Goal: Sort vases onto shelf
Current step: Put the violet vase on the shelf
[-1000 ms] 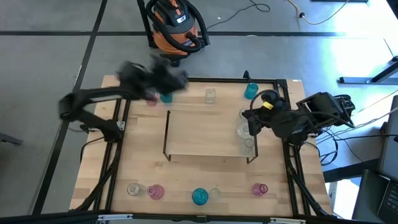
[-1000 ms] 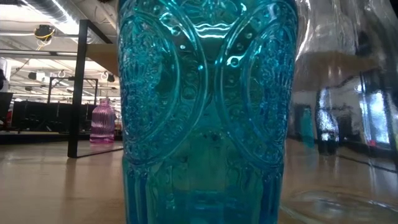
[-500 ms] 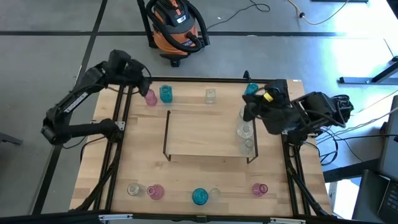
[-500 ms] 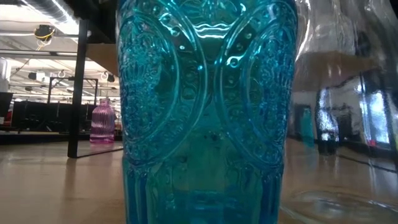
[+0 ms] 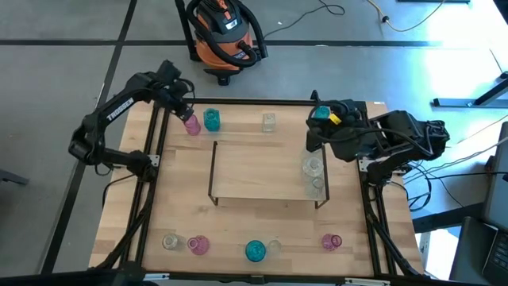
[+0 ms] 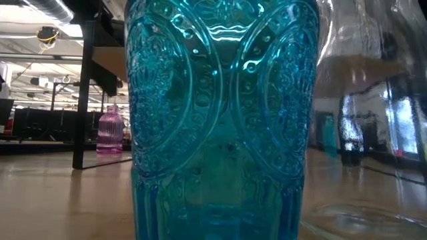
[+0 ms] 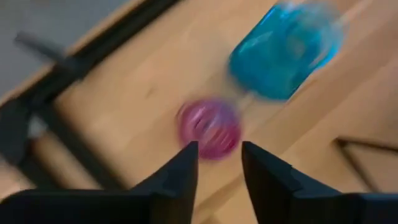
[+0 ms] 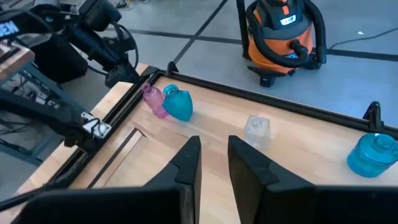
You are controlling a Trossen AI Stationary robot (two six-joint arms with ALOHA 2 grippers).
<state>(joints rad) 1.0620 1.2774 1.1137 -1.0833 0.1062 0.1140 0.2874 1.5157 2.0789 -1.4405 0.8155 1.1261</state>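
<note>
Seen from above, the left gripper (image 5: pixel 184 110) is hovering at the table's eleven o'clock corner, just over a small pink vase (image 5: pixel 192 125). Its fingers (image 7: pixel 180 177) are standing apart with a gap between them and holding nothing; the wrist camera is showing the pink vase (image 7: pixel 209 127) just ahead of that gap, so it is probably lining up for a grasp. A teal vase (image 5: pixel 212 120) is sitting just beside the pink one, toward three o'clock, leaving little room on that side. The black table frame is running close at nine o'clock, crowding the other side.

The right gripper (image 5: pixel 313 137) is waiting near the two o'clock corner, its fingers (image 8: pixel 186 163) nearly closed on nothing. A teal vase (image 5: pixel 320 114) is standing just beyond it.

The shelf (image 5: pixel 262 171) is lying at the table's centre. Three clear vases (image 5: pixel 312 167) are already standing along its three o'clock end, likely sorted by colour, and the rest of its top is bare. More vases are lining the six o'clock edge, including a teal one (image 5: pixel 255 251) that is filling the low camera's view.
</note>
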